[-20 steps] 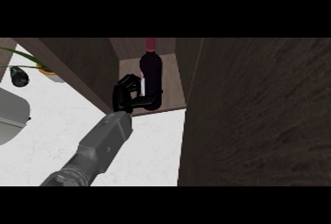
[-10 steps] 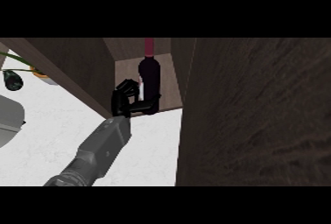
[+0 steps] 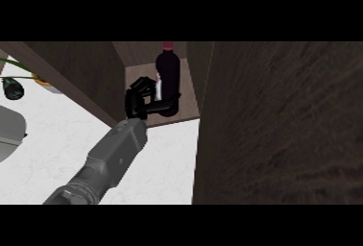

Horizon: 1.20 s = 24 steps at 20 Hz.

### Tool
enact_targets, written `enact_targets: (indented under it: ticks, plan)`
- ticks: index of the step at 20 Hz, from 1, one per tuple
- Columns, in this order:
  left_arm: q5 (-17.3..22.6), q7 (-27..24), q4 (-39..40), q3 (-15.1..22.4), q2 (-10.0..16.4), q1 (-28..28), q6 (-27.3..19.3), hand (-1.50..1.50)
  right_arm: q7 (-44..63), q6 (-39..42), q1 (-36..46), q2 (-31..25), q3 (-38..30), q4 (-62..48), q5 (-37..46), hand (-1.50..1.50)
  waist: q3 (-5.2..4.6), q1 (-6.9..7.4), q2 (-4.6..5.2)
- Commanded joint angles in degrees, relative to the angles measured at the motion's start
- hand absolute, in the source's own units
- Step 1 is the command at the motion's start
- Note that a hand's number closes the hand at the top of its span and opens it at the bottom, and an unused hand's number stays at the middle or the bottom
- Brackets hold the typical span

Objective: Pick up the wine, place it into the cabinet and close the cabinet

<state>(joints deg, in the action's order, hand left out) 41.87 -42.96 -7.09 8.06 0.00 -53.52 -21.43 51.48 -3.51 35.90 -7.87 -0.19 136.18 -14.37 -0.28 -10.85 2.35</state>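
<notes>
1. The wine bottle (image 3: 168, 72) is seen held upright at the front of the cabinet (image 3: 186, 98), not yet set down on its floor.
2. The left hand (image 3: 142, 100) is curled round the bottle's lower body. The right hand is not shown.
3. The bottle is judged heavy, rigid, smooth and breakable, so a hold on the wide lower body is preferred to the thin neck.
4. The cabinet door (image 3: 284, 125) is seen open, not yet shut.

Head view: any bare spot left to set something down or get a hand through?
Bare white counter left of the forearm, up to the grey object at the edge; a strip between forearm and cabinet door. Crowded: the cabinet shelf, taken by wine bottle and left hand.
</notes>
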Motion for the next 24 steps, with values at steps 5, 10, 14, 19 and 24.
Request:
enact_targets:
  ticks: [5, 10, 14, 19, 24]
  plan:
    - [2.0, 2.4, -0.9, 0.8, 0.0, -4.5, -3.7, 1.50, -0.3, 0.7, -0.5, -0.3, -1.5, -0.1, -2.2, -1.50, 0.08, 0.26, 0.03]
    - [2.0, 3.0, -0.1, 1.6, 0.0, -6.2, -4.8, 1.50, -2.3, 1.6, -1.6, -0.6, -2.4, -0.4, -1.4, -1.50, 0.16, 1.23, 0.23]
    - [2.5, 5.2, 0.5, 1.2, 0.0, -9.4, -6.0, 1.50, -0.7, 1.9, -3.4, -0.6, -1.4, 1.1, -1.7, -1.50, 0.15, 1.17, 0.20]
    - [3.3, 7.5, 2.1, 0.2, 0.0, -10.6, -5.7, 1.50, -1.5, 2.7, -3.3, -1.2, -3.2, 0.2, -2.3, -1.50, 0.17, 2.06, 0.53]
    - [3.9, 9.3, 3.2, -0.7, 0.0, -12.1, -6.4, 1.50, -2.1, 3.5, -4.8, -1.6, -5.1, 1.2, -3.8, -1.50, 0.28, 2.13, 0.63]
